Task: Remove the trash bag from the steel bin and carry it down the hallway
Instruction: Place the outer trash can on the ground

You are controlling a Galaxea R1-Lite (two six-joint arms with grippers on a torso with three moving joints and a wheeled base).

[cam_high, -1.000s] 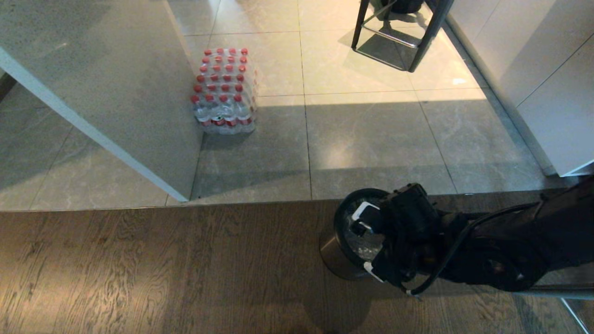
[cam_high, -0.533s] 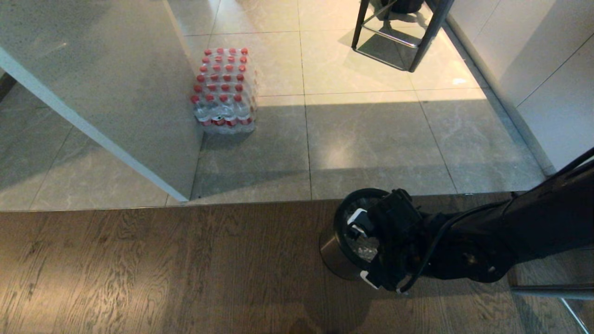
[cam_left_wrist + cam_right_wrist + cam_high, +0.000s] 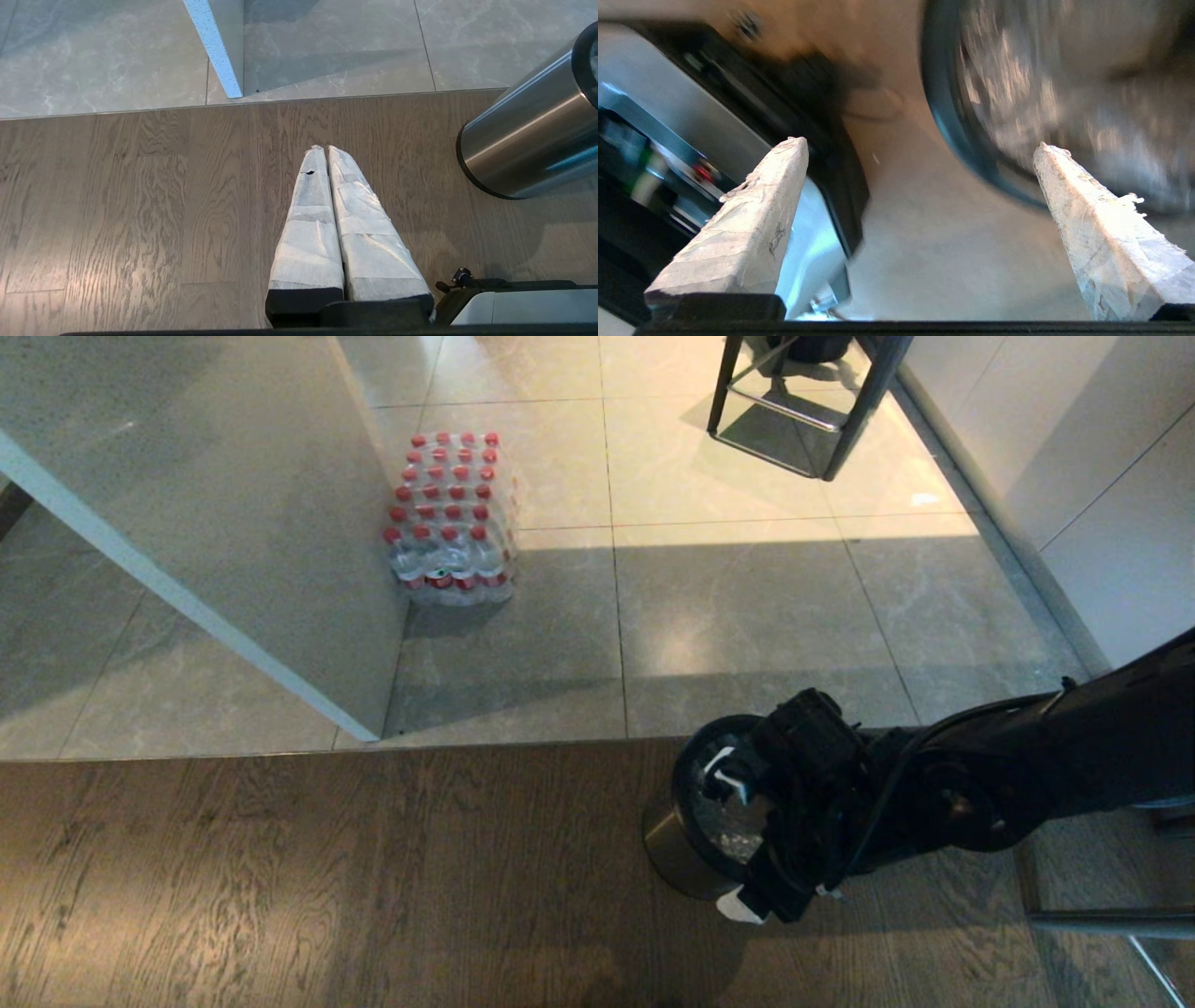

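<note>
**Head view: bin corner, right arm over the rim**

Head view, listed by size.

- Wood-plank floor [image 3: 327, 877]: meets the tiled floor [image 3: 747, 616] just behind the bin.
- Partition wall [image 3: 205, 523]: left of the scene; bottle pack [image 3: 450, 518] stands against its corner, well apart from the work.
- Right arm: reaches in from the right.
- Steel bin [image 3: 677, 840]: upright on the wood, beside the tile edge.
- Trash bag [image 3: 733, 826]: inside the bin, not yet lifted.
- Right gripper [image 3: 733, 840]: fingers spread wide, straddling the rim, one tip over the bag, holding nothing; likely lining up a pinch.
- Left gripper [image 3: 325, 151]: fingers pressed together, held still out of view, away from the bin.
</note>
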